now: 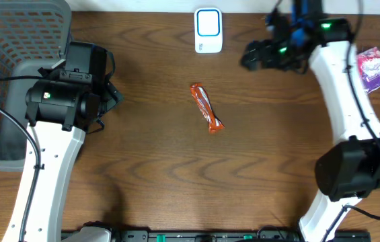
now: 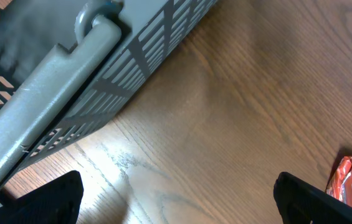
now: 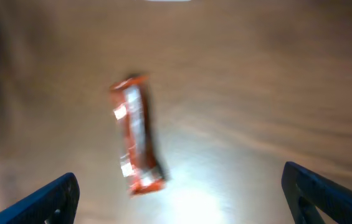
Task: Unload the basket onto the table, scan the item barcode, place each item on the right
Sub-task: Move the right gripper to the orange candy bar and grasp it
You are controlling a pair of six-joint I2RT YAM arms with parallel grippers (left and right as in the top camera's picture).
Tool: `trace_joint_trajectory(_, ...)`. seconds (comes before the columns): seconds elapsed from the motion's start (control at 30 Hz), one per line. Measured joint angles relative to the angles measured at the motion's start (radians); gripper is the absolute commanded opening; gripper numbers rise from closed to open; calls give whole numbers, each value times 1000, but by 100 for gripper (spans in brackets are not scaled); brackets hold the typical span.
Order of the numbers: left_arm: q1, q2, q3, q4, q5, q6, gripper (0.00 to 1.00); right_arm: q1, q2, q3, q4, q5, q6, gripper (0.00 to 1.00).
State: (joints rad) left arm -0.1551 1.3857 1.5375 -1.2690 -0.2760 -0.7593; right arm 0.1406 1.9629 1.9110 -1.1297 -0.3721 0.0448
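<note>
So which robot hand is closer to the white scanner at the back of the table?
Right. The right gripper is open just beside the white scanner, slightly nearer the robot. The left gripper is much farther off across the table, next to the grey basket.

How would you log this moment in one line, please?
left gripper: open, empty, by basket | right gripper: open, empty | snack bar: lying on table, ungripped | scanner: far edge, untouched
</note>
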Motion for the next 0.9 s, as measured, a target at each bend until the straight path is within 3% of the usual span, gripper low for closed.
trace_joint_trajectory(0.33, 0, 0, 0, 0, 0, 0, 98, 276, 19, -281, 207, -66, 19, 99)
trace_joint_trajectory(0.5, 0, 0, 0, 0, 0, 0, 98, 378, 23, -356, 276, 56, 85, 98)
trace_joint_trajectory(0.63, 0, 0, 0, 0, 0, 0, 98, 425, 23, -363, 303, 182, 115, 86)
trace_joint_trajectory(0.9, 0, 0, 0, 0, 0, 0, 98, 507, 23, -418, 399, 480, 133, 76)
